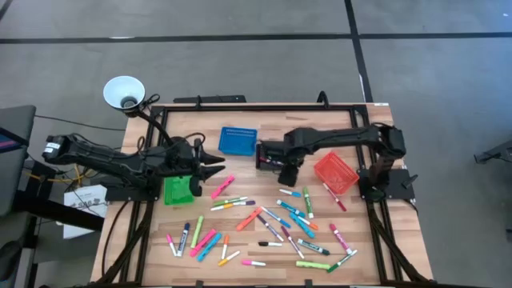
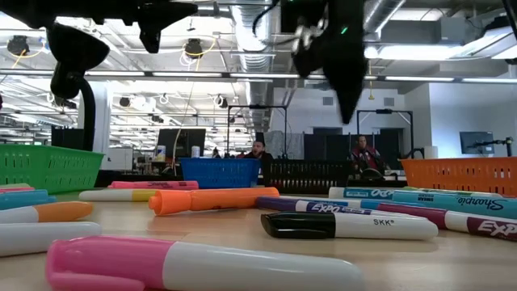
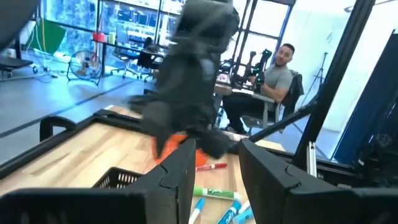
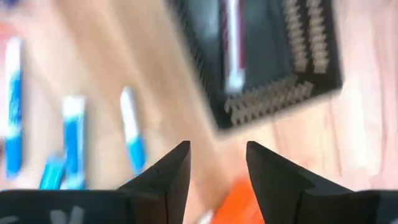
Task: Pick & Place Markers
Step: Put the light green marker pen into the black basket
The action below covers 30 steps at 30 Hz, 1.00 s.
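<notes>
Many markers (image 1: 272, 224) with pink, green, blue, orange and red caps lie scattered flat on the near half of the wooden table; they also show in the low view (image 2: 210, 198). My left gripper (image 1: 220, 166) is open and empty, above the table beside the green bin (image 1: 178, 190). My right gripper (image 1: 274, 160) is open and empty, pointing down near a black bin (image 4: 273, 56) in which one marker (image 4: 231, 43) lies. In the right wrist view, blue-capped markers (image 4: 74, 137) lie on the wood beside the bin.
A blue bin (image 1: 238, 140) stands at the far middle, and an orange-red bin (image 1: 334, 172) at the right. A white lamp (image 1: 124, 92) stands off the far left corner. People sit in the room beyond the table (image 3: 280, 68).
</notes>
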Each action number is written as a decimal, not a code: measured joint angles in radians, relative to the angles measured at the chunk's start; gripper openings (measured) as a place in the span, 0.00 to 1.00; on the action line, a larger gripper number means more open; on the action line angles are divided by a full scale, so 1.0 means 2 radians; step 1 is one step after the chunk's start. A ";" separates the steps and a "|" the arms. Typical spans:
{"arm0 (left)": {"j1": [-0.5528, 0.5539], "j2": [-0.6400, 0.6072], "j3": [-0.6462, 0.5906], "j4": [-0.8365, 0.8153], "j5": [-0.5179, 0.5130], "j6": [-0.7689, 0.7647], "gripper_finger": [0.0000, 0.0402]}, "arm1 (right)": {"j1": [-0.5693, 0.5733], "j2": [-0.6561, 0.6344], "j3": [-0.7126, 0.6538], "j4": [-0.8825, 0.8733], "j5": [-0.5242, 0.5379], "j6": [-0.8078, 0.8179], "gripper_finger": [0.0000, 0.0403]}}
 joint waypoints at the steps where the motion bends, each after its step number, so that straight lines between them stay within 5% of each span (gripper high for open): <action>1: 0.002 -0.001 0.000 0.000 0.000 0.001 0.30 | 0.011 -0.008 -0.002 -0.002 0.000 0.002 0.35; 6: 0.015 -0.005 0.000 -0.001 0.000 0.001 0.30 | 0.061 -0.084 -0.048 -0.001 0.007 0.025 0.29; 9: 0.027 -0.005 0.000 -0.002 0.012 0.002 0.30 | 0.080 -0.149 -0.106 0.013 0.059 0.090 0.27; 16: 0.053 0.046 0.045 -0.075 0.105 -0.002 0.30 | 0.084 -0.270 -0.315 0.245 0.040 0.265 0.27; 23: 0.054 0.140 0.113 -0.148 0.147 0.025 0.30 | 0.104 -0.256 -0.390 0.327 0.015 0.337 0.27; 30: 0.059 0.140 0.117 -0.151 0.146 0.024 0.30 | 0.124 -0.181 -0.390 0.330 -0.004 0.408 0.27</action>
